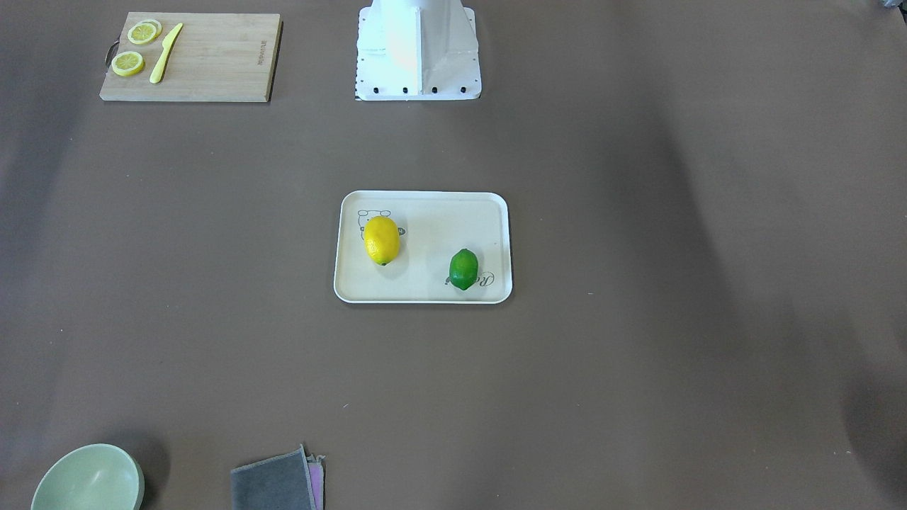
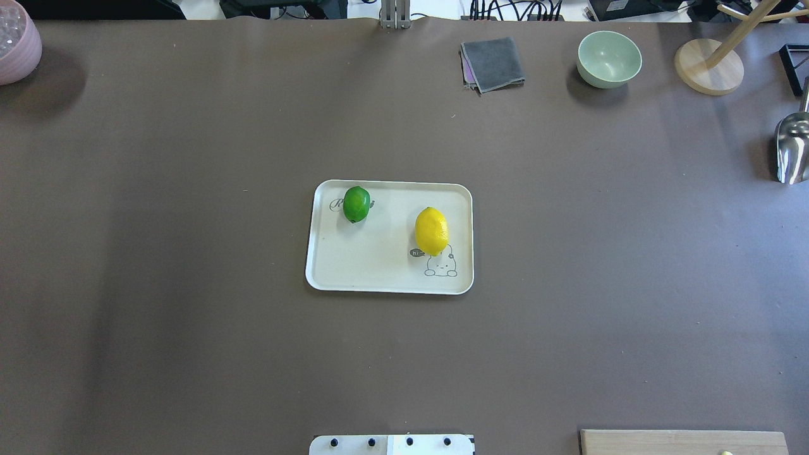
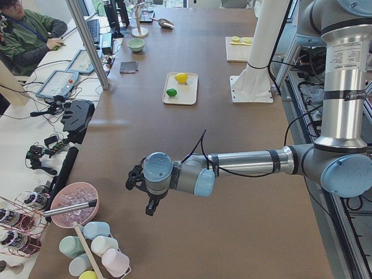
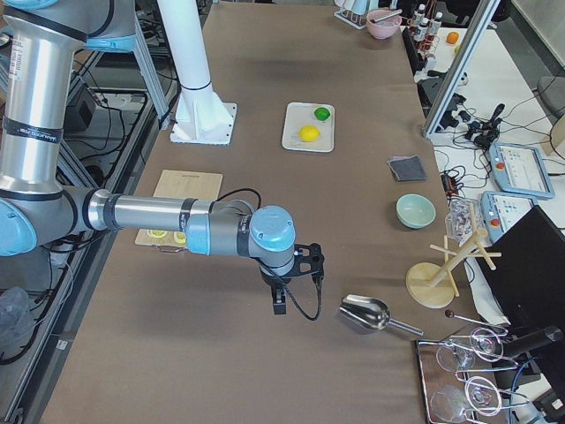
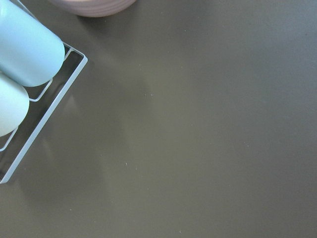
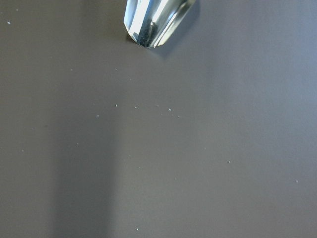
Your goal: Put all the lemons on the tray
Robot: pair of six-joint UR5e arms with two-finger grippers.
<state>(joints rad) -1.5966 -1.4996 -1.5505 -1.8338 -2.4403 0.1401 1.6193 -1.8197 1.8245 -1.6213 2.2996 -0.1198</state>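
Observation:
The yellow lemon [image 2: 431,230] and the green lemon [image 2: 356,203] both lie on the cream tray [image 2: 379,268] at the table's middle, apart from each other. In the front-facing view the yellow lemon [image 1: 382,240] covers the bear drawing and the green lemon [image 1: 463,269] covers the script. My left gripper [image 3: 136,178] hovers over the table's left end, far from the tray. My right gripper [image 4: 278,288] hovers over the right end. Both show only in the side views, so I cannot tell whether they are open or shut.
A wooden cutting board [image 1: 205,60] with lemon slices [image 1: 128,63] and a yellow knife [image 1: 165,53] lies near the robot base [image 1: 418,49]. A green bowl [image 2: 608,59], grey cloth [image 2: 493,63], metal scoop [image 2: 793,148] and pink bowl [image 2: 16,41] line the edges.

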